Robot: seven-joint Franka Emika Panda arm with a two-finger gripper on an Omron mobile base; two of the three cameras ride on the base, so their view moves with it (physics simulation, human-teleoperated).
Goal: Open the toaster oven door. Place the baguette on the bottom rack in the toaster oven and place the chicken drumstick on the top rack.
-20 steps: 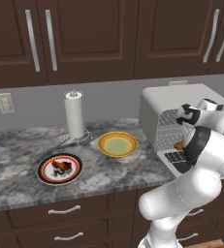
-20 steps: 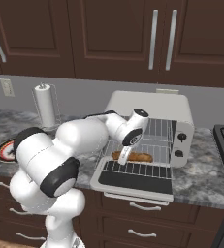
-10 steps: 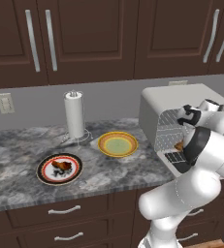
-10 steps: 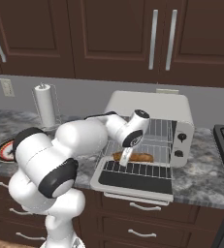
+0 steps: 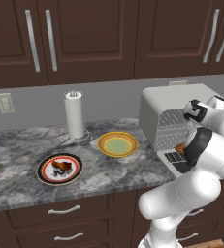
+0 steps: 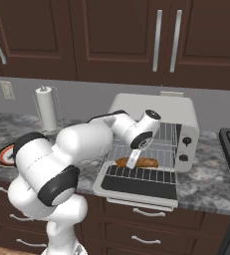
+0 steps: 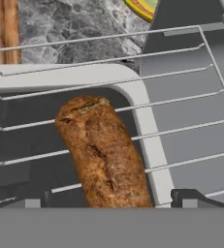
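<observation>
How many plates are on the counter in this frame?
2. A red-rimmed plate holding the chicken drumstick sits at the left front of the counter; an empty yellow plate lies between the paper towel roll and the toaster oven. The arm might hide others.

no readable text, labels, brands, numbers or signs anywhere

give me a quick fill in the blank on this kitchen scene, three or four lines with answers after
1. The toaster oven door is ____.
2. The baguette lies on a wire ____ inside the oven.
3. The drumstick sits on a ____ on the counter.
4. The gripper jaws stand ____ on either side of the baguette.

Answers: open; rack; plate; open
</observation>
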